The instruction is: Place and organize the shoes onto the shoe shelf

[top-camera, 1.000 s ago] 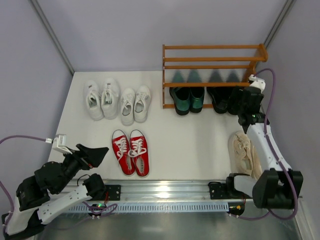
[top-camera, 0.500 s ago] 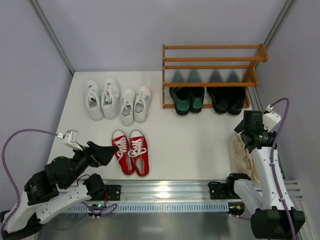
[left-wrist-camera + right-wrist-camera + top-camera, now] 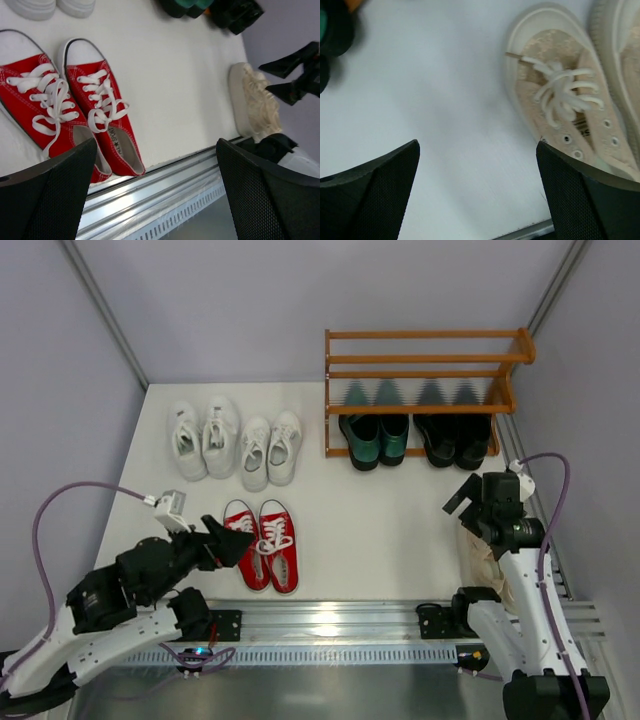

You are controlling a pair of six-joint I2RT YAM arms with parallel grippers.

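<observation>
Red sneakers (image 3: pixel 75 110) below left gripper (image 3: pixel 156 195), cream shoes (image 3: pixel 560 105) below right gripper (image 3: pixel 477 192), both agape.

The surface (image 3: pixel 390 520) is white, and so are the two far-left pairs, the outer white sneakers (image 3: pixel 220 435) and the inner white sneakers (image 3: pixel 285 445). The near-left red sneakers (image 3: pixel 95 100) have white laces and white toe caps. At far right, the shoe shelf (image 3: pixel 425 358) is orange-brown with dark green loafers (image 3: pixel 362 440) and glossy black loafers (image 3: pixel 440 440), while the near-right cream shoes (image 3: pixel 555 75) show a lacy woven pattern and pale laces.
</observation>
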